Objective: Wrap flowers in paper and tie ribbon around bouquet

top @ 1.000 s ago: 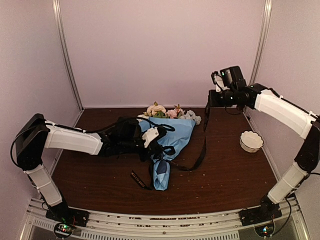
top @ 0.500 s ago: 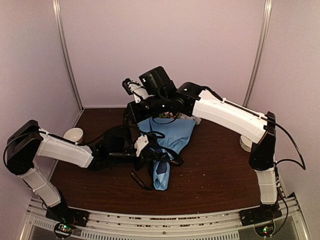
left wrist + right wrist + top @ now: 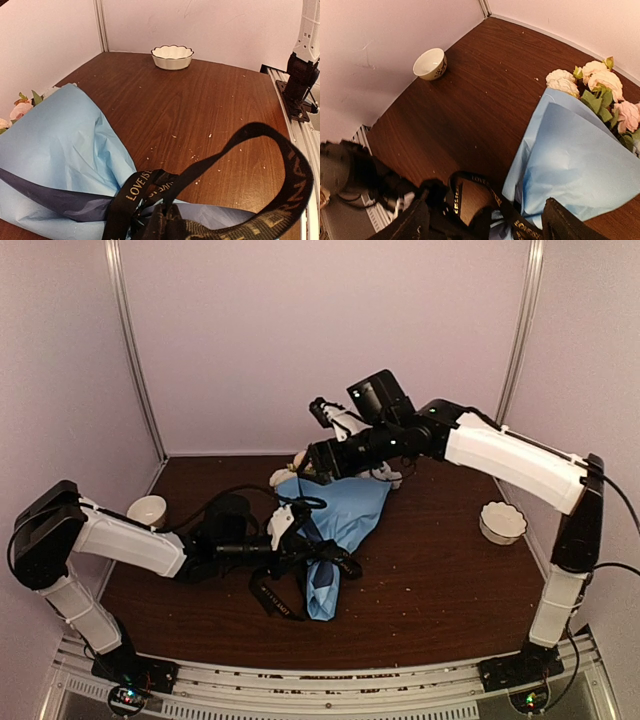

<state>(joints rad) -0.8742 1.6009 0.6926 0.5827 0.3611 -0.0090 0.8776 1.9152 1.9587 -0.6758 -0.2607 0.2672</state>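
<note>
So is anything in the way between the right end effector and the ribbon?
Nothing visible does. The right end effector is open, and the ribbon on the bouquet lies in plain view ahead of it. The left end effector grips that ribbon.

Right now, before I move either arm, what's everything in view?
bouquet: one, blue paper cone with cream and pink flower heads, table centre, heads toward the back wall
ribbon: one, black with pale lettering, looped around the bouquet's lower part
scalloped bowl: one, white, right side
small cup: one, white, left side by the wall
table: one, dark brown wood
left gripper: one, shut on the ribbon beside the bouquet
right gripper: one, open, above the flower heads
</note>
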